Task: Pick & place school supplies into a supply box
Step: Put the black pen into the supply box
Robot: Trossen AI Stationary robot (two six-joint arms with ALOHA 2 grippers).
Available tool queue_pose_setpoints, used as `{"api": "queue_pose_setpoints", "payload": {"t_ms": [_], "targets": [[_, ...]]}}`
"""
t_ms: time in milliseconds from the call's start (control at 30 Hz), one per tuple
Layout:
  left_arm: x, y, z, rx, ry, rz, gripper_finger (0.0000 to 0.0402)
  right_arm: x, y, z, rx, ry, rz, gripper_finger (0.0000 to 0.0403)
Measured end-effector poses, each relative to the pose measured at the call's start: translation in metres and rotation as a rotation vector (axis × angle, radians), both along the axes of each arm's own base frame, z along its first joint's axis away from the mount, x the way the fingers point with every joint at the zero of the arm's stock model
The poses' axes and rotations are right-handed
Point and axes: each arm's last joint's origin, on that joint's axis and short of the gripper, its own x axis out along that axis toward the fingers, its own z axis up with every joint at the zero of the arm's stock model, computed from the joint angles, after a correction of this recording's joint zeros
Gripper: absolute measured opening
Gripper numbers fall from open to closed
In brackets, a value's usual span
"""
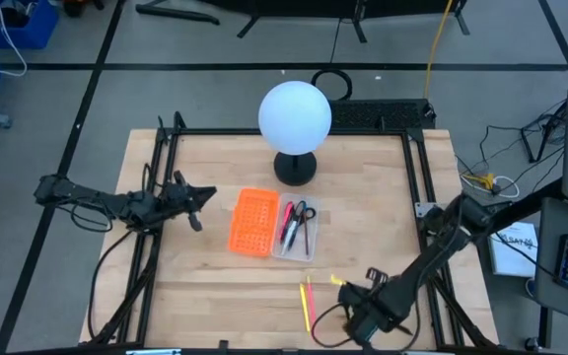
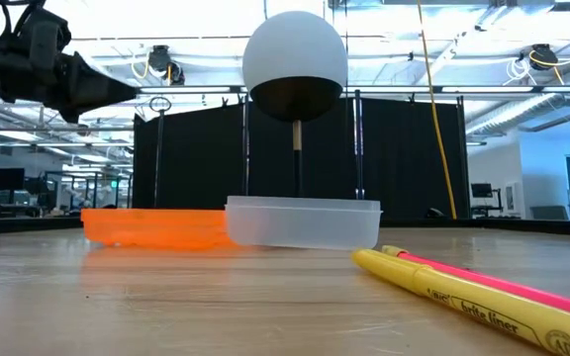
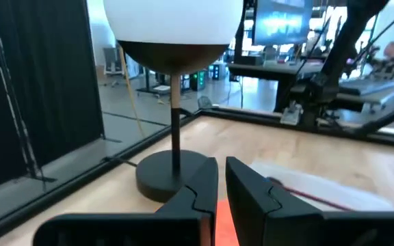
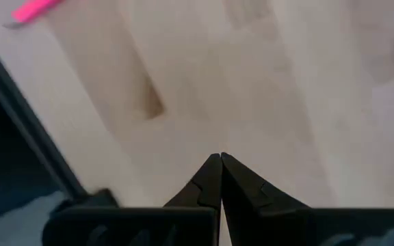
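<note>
- School supplies, high view: the yellow pen [image 1: 310, 314] and pink pen [image 1: 305, 292] lie on the table on the near side of the supply box [image 1: 296, 229], apart from it; scissors [image 1: 301, 214] already sit inside the box. The right gripper [image 1: 355, 318] is just beside the pens; the left gripper [image 1: 197, 200] hovers just left of the orange panel [image 1: 249, 222].
- Low view: you judge both pens light, stiff, smooth, likely to roll; pinch mid-barrel.
- Left wrist view: jaws stand slightly apart, empty.
- Right wrist view: jaws together, holding nothing.

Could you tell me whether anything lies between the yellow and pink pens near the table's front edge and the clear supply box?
Nothing visible does: only bare wood separates the yellow pen and pink pen from the supply box.
</note>
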Motion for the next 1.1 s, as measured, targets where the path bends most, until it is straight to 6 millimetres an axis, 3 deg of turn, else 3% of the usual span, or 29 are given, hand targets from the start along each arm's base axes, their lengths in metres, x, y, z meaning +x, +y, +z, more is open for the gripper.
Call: {"api": "queue_pose_setpoints", "payload": {"t_ms": [167, 400, 567, 767, 1100], "targets": [[0.001, -0.001, -0.003, -0.027, 0.019, -0.044, 0.0035, -0.007, 0.021, 0.001, 0.056, -0.104, -0.072, 0.0046], [0.001, -0.002, 0.0, 0.0, 0.0, -0.054, 0.0035, -0.044, 0.043, 0.001, -0.059, -0.215, -0.169, 0.0141], [0.001, -0.002, 0.001, -0.001, -0.011, -0.054, 0.0035, -0.071, 0.052, 0.0, -0.106, -0.199, -0.178, 0.0184], [0.001, -0.002, 0.001, 0.001, -0.007, -0.054, 0.0035, -0.073, 0.051, -0.006, -0.098, -0.171, -0.142, 0.0199], [0.001, -0.002, 0.0, -0.03, -0.01, -0.055, 0.0035, -0.074, 0.029, -0.046, -0.097, 0.0, -0.146, 0.0199]]}}
